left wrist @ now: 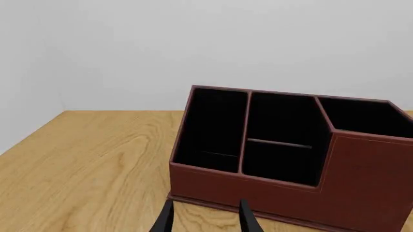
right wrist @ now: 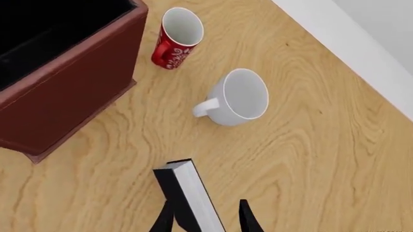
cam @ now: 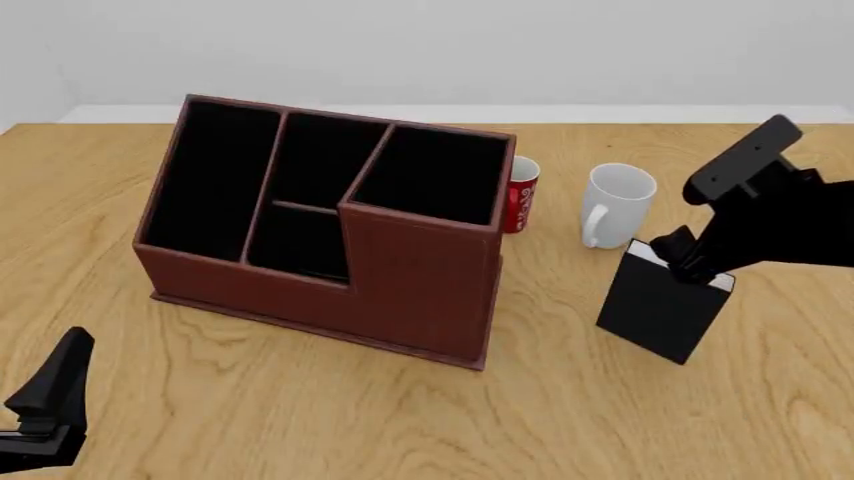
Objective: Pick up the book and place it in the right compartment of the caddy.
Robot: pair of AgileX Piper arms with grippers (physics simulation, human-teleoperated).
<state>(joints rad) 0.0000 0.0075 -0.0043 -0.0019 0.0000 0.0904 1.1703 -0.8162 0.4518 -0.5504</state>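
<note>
While I look at the front view, I see the book point(cam: 659, 310) standing on its lower edge on the table point(cam: 561, 400), a little tilted, to the right of the caddy point(cam: 334, 230) and just in front of the white mug point(cam: 617, 204). It is well apart from the caddy and not inside any compartment. My right gripper point(cam: 694, 262) comes down on the top edge of the book, and in the right wrist view the two black fingers point(right wrist: 164, 218) are on both sides of the thin book point(right wrist: 188, 193), with the white page edges between them; the jaws are open and do not yet hold the book. The right compartment point(cam: 434, 175) of the caddy, with its taller front wall, has a black inside and nothing in it that I can see. Behind the right corner of the caddy a red cup point(cam: 522, 195) stands, partly hidden by the caddy wall, and the mug is just beside it with the handle toward the front-left. In the right wrist view the cup point(right wrist: 175, 39) and the mug point(right wrist: 237, 96) are both upright and apart from each other. My left gripper point(cam: 47, 400) is low at the near left corner of the table, far from the caddy. In the left wrist view its fingers point(left wrist: 164, 220) are spread apart with only the table between them, so it is open and holds nothing, and the caddy point(left wrist: 361, 179) stands in front of it.
</note>
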